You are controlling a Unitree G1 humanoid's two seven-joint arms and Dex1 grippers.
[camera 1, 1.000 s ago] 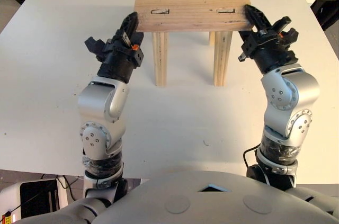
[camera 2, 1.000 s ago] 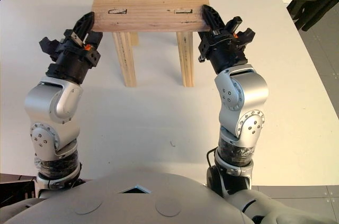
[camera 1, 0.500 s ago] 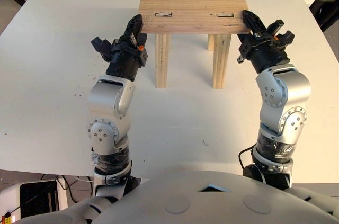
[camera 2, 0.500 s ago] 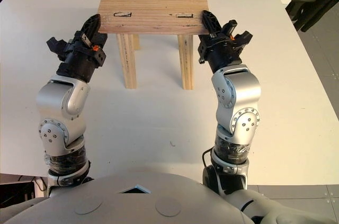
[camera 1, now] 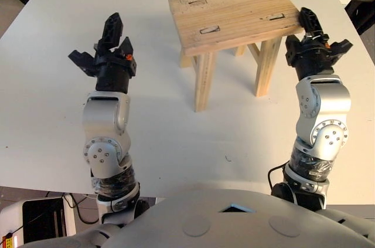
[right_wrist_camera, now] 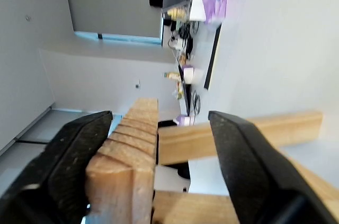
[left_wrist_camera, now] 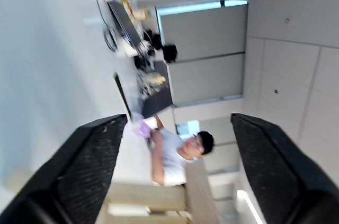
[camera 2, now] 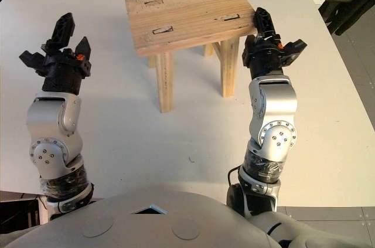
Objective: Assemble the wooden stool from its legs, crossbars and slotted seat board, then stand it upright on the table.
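**Item:** stool [camera 1: 231, 19], assembled and upright on the table [camera 1: 53, 84]. The legs I can see rest on the surface.

**Step in hand (my judgement):** let go and clear away.

**Right gripper** [camera 1: 322, 32]: at the stool's right seat corner, fingers spread. The seat board [right_wrist_camera: 124, 144] edge sits between them with a gap on one side, so it is not clamped. I would back it straight off along the board's plane, without lifting or twisting, so the corner isn't nudged.

**Left gripper** [camera 1: 99, 43]: spread wide and holding nothing, well apart from the stool on its left side.
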